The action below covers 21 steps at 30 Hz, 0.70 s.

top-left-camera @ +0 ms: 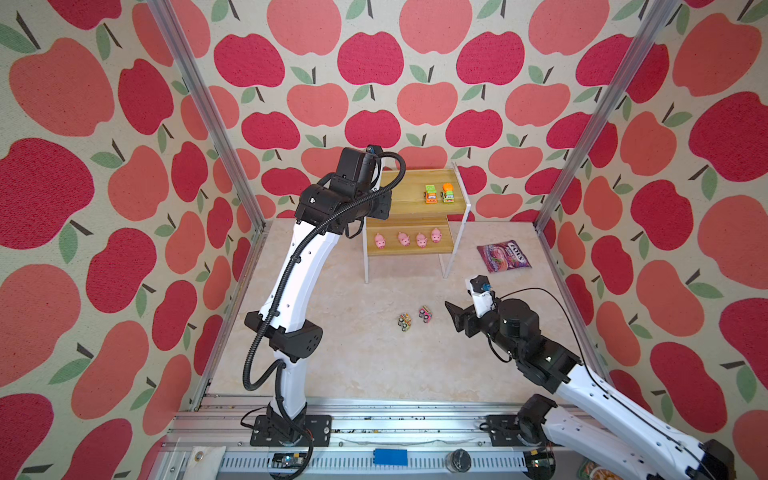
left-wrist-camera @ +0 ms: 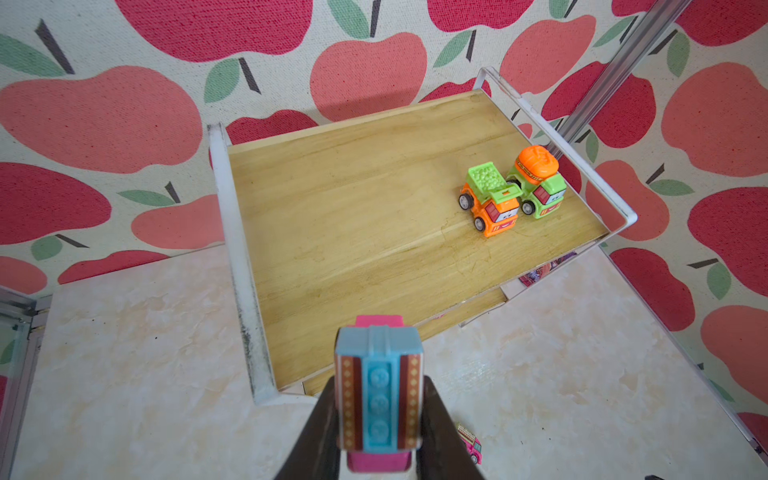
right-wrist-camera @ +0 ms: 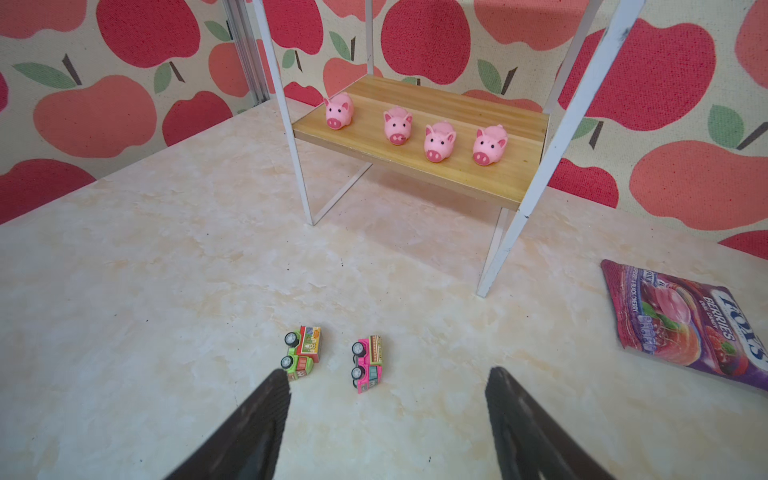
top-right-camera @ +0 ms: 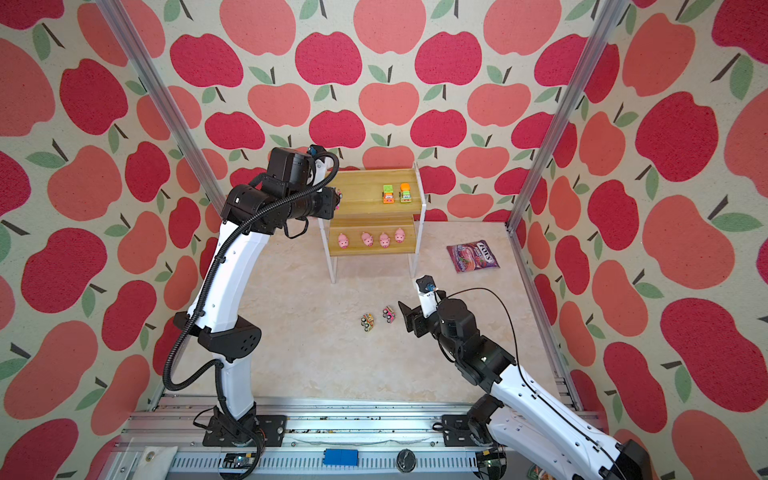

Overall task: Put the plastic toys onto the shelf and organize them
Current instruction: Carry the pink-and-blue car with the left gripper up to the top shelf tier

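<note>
The shelf point(top-left-camera: 405, 195) point(left-wrist-camera: 353, 208) stands at the back. An orange-cab car point(top-left-camera: 431, 194) point(left-wrist-camera: 490, 205) and a green-cab car point(top-left-camera: 448, 193) point(left-wrist-camera: 540, 185) sit side by side at the right end of its upper board. Several pink pigs point(top-left-camera: 403, 239) point(right-wrist-camera: 398, 124) stand in a row on the lower board point(right-wrist-camera: 457, 108). My left gripper point(left-wrist-camera: 379, 386) is shut on a pink car with a blue striped top point(left-wrist-camera: 378, 399), held above the upper board's left front corner. A green car point(top-left-camera: 404, 322) point(right-wrist-camera: 303, 351) and a pink car point(top-left-camera: 426, 314) point(right-wrist-camera: 368, 363) lie on their sides on the table. My right gripper point(top-left-camera: 453, 318) point(right-wrist-camera: 386, 378) hangs open and empty just right of them.
A flat purple candy bag point(top-left-camera: 503, 257) point(right-wrist-camera: 685, 324) lies on the table right of the shelf. The shelf's thin white legs point(right-wrist-camera: 505, 245) stand between the cars on the table and the back wall. Apple-patterned walls and metal posts point(top-left-camera: 582, 137) close in the table.
</note>
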Each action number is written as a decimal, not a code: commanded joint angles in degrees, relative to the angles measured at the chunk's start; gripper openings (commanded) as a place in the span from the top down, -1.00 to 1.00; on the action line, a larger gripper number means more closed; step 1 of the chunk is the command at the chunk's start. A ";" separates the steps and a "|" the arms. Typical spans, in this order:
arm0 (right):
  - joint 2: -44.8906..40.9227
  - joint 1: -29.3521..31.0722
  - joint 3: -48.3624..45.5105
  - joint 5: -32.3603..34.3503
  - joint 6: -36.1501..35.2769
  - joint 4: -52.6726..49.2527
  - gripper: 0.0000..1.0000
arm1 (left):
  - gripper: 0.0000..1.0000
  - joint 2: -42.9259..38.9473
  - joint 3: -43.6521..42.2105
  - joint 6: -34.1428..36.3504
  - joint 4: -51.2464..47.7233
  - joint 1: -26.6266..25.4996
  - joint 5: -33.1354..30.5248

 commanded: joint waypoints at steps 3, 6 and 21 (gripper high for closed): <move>0.91 -0.41 1.94 -2.85 0.12 2.17 -0.54 | 0.40 2.66 1.29 0.50 4.06 1.10 -3.27; 0.65 -0.35 1.84 -2.97 0.35 1.92 -0.53 | 0.37 3.80 1.30 0.41 4.58 1.66 -4.04; 0.09 -0.15 0.75 -2.70 0.44 2.87 -0.53 | 0.37 8.07 2.70 -2.46 5.68 3.32 -5.56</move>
